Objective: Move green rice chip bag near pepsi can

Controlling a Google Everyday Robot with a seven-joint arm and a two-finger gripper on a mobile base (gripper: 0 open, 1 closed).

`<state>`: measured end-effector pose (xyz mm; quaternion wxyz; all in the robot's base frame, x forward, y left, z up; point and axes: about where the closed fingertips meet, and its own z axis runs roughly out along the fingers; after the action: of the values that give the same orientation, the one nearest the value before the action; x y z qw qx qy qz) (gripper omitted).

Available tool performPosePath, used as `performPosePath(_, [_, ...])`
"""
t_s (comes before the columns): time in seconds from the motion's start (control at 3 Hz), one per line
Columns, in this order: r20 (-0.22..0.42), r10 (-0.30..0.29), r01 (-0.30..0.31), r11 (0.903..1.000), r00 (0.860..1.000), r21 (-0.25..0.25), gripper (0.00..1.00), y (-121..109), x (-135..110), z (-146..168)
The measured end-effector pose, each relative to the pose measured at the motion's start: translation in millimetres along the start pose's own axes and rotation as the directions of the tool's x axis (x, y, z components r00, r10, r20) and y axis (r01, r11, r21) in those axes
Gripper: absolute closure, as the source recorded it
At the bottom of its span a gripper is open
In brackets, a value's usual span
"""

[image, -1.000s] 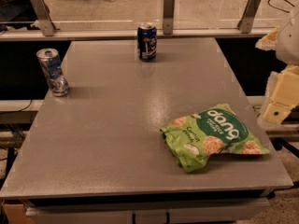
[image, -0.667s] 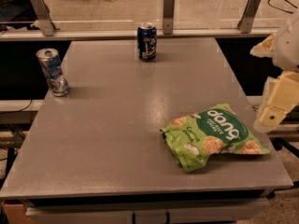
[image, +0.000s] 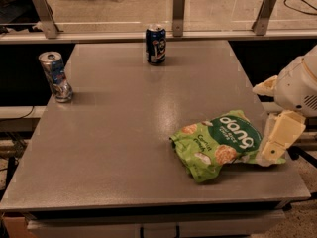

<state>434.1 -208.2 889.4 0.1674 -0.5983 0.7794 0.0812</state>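
Green rice chip bag (image: pixel 218 144) lies flat nr table's (image: pixel 119 133) right edge, toward front right corner. Gripper (image: pixel 278 139) at right edge, touching bag's right end; open. Pepsi can (image: pixel 155 44) upright at back edge, well apart. Dented can (image: pixel 55 76) at left edge.
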Motion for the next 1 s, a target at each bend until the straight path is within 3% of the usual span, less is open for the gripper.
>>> performPosePath(0.33, [0.053,0.010,-0.009,0.9997,0.999,-0.021,0.00,6,3,24])
performPosePath(0.67, [0.096,0.022,-0.020,0.9995,0.995,-0.026,0.17,11,2,38])
performPosePath(1.0, [0.125,0.035,-0.032,0.9992,0.992,-0.021,0.41,13,1,43])
